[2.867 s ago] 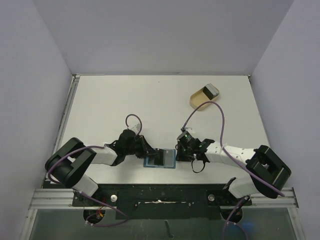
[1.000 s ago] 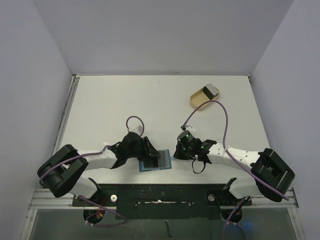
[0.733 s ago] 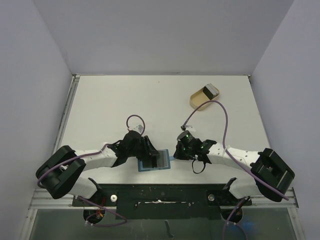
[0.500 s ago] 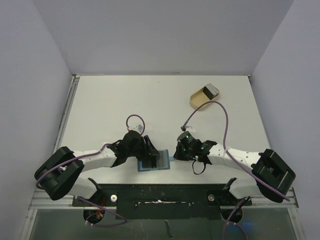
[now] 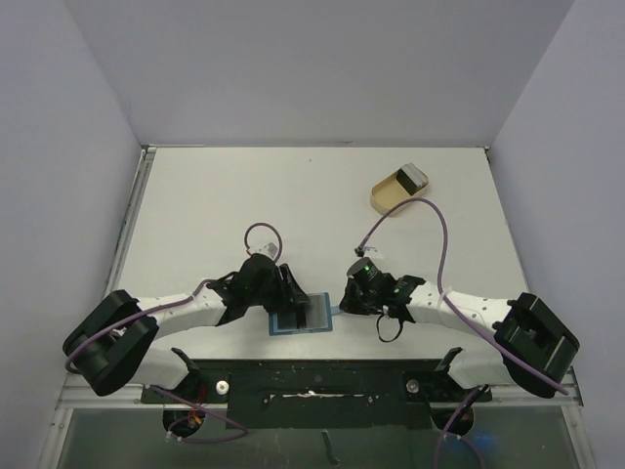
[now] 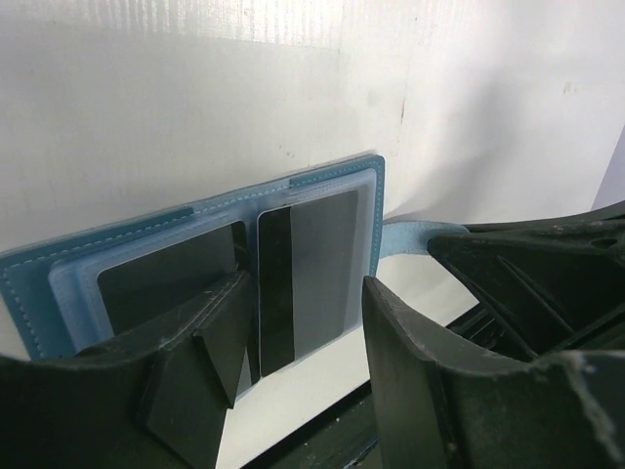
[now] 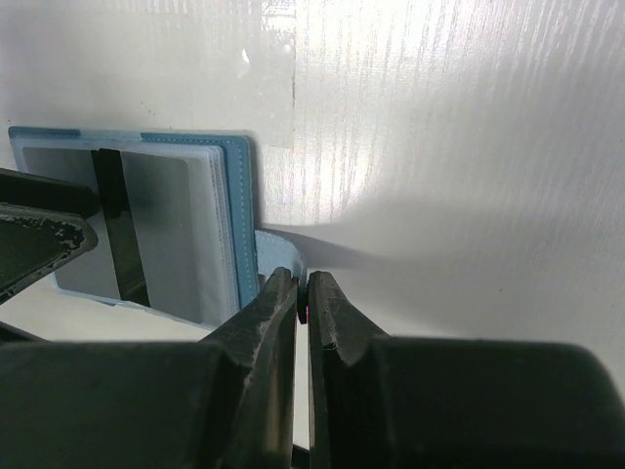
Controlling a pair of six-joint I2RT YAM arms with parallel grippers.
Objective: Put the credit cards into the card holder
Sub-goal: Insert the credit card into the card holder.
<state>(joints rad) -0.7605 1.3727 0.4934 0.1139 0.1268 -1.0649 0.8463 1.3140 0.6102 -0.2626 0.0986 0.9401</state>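
Observation:
The card holder (image 5: 301,322) is a blue wallet lying open near the table's front edge. In the left wrist view its two pockets (image 6: 68,283) each hold a card: a dark one (image 6: 166,283) and a grey credit card (image 6: 317,264) with a black stripe. My left gripper (image 6: 305,285) stands open astride the near end of the striped card, its fingers (image 6: 405,362) apart from it. My right gripper (image 7: 303,285) is shut on the wallet's pale blue closing tab (image 7: 278,246). Another grey card (image 5: 412,177) lies in the tan dish.
The tan oval dish (image 5: 387,198) stands at the back right of the white table. A purple cable (image 5: 437,244) loops from the right arm toward it. The black frame rail (image 5: 312,376) runs just in front of the wallet.
My left gripper's jaws have spread wider and no longer pinch the striped card, and that wrist has shifted slightly right. The right gripper has closed on the tab.

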